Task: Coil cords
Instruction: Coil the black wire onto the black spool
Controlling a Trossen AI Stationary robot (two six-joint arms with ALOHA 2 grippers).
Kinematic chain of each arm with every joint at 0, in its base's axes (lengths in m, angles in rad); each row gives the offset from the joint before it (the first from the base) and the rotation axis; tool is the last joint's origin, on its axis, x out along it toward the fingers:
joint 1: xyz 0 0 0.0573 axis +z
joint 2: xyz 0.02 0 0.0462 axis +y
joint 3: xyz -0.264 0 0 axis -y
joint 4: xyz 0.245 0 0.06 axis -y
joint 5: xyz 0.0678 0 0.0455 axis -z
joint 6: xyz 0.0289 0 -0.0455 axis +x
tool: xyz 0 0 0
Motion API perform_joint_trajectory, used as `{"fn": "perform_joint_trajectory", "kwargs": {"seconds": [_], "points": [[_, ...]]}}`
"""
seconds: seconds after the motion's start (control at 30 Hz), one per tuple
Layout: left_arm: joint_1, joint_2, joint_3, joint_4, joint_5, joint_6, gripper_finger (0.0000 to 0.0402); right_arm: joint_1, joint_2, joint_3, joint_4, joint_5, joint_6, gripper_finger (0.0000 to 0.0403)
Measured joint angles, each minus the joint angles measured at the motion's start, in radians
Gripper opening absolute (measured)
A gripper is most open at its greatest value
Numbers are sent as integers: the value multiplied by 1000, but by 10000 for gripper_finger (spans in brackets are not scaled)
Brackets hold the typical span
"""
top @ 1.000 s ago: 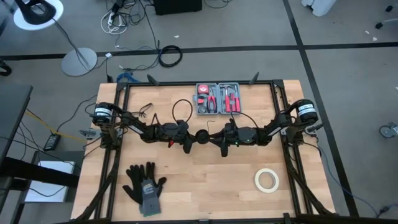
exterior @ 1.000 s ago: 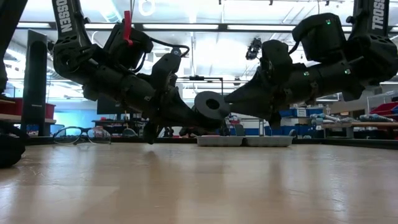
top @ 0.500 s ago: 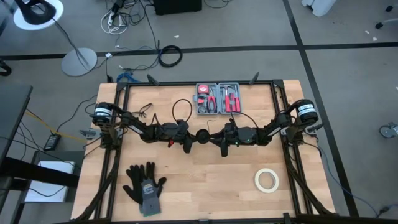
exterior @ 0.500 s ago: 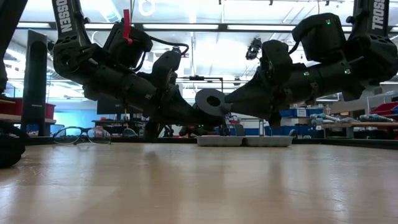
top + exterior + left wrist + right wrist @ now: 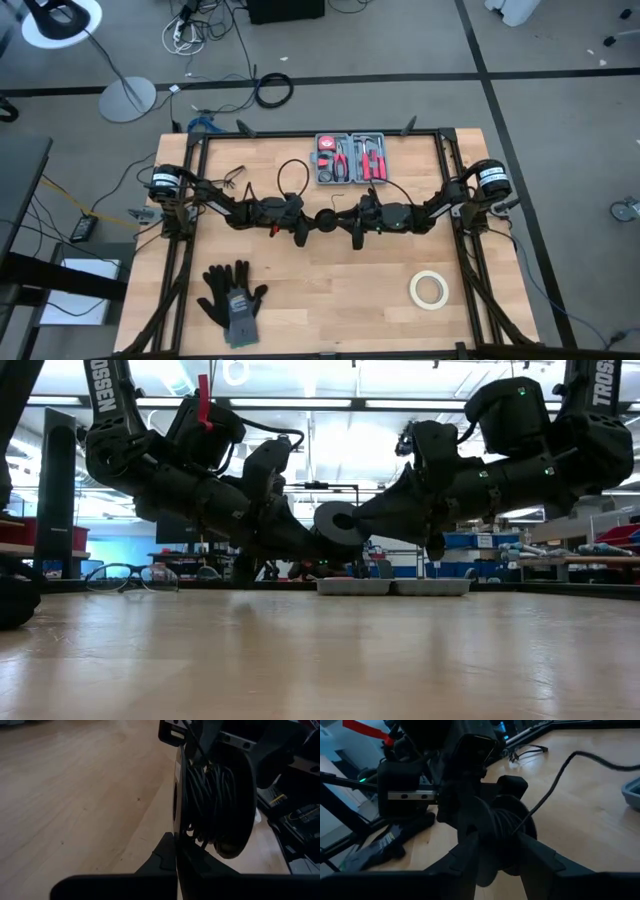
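**Spool held in mid-air between both grippers**

Cord (image 5: pixel 210 800) is wound in many turns on a round black spool (image 5: pixel 338 522), held clear above the table (image 5: pixel 330 290) at its middle. A loose thin strand (image 5: pixel 555 775) runs off the spool and away over the wood. The left gripper (image 5: pixel 306 229) comes at the spool from the left, fingers shut, clamped on one flange. The right gripper (image 5: pixel 352 226) meets the spool from the other side, its fingers (image 5: pixel 470 851) spread and straddling the wound core. Beyond the spool, at the table's far edge, a grey tool tray (image 5: pixel 352 159) with red-handled tools. Nearer than the spool, to its left, black gloves (image 5: pixel 232 296); to its right, a white tape roll (image 5: pixel 429 289). Glasses (image 5: pixel 131 577) lie left of the spool, toward the far side.
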Motion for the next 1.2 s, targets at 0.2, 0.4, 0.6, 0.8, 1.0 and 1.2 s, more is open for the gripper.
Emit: {"fn": "perform_joint_trajectory", "kwargs": {"seconds": [0.2,0.4,0.6,0.8,1.0,1.2], "points": [[0,0,0,1,4,0,1,-1,0,0,-1,2,0,112],[0,0,0,3,4,1,1,-1,0,0,-1,-10,0,93],[0,0,0,2,4,1,1,-1,0,0,0,-11,0,62],[0,0,0,0,-3,0,1,0,0,0,3,-18,0,14],[0,1,0,11,-3,0,1,0,-1,0,2,-20,-9,5],[0,1,0,14,-23,0,6,0,-1,0,-1,-13,-17,3]]}}
